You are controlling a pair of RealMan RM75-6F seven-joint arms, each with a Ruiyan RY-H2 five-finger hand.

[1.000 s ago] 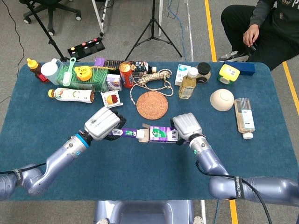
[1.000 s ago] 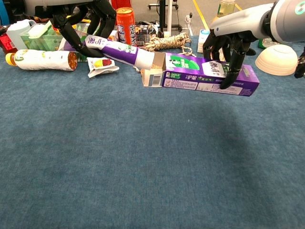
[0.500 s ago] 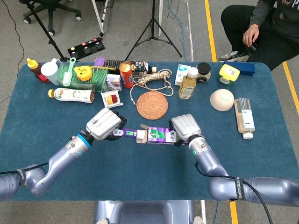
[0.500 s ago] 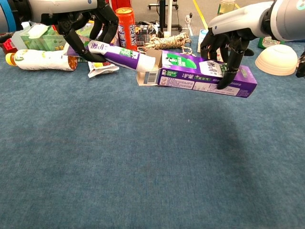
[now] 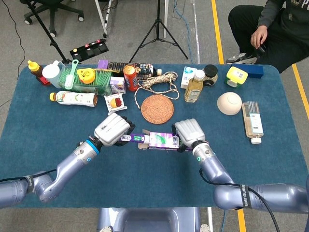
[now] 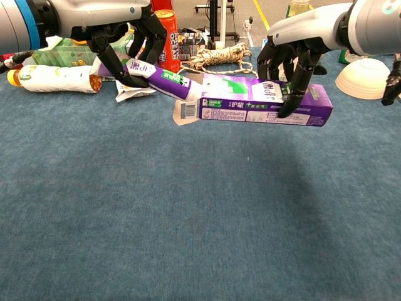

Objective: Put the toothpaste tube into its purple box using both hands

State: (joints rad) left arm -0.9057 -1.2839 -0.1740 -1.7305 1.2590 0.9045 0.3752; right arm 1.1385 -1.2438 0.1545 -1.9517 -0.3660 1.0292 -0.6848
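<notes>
My left hand [image 5: 114, 129] [image 6: 125, 47] grips the tail end of the white and purple toothpaste tube [image 6: 164, 78] [image 5: 133, 139], which lies tilted with its cap end inside the open mouth of the purple box [image 6: 263, 105] [image 5: 161, 140]. My right hand [image 5: 188, 132] [image 6: 291, 53] holds the box near its right part, fingers draped over its top and front. The box's open flap [image 6: 185, 111] hangs at the left end. Both things sit low over the blue table [image 5: 145, 174].
Behind stand an orange can [image 6: 166, 37], a lying white bottle [image 6: 53, 78], a snack packet [image 6: 131, 88], coiled rope [image 6: 222, 55], a woven coaster [image 5: 157, 108], a white bowl [image 6: 368, 76] and several bottles and boxes. A person [image 5: 270, 24] sits beyond the far right corner.
The two hands have come closer together: the tube's cap end has slid further into the box, and the box has shifted left toward it.
</notes>
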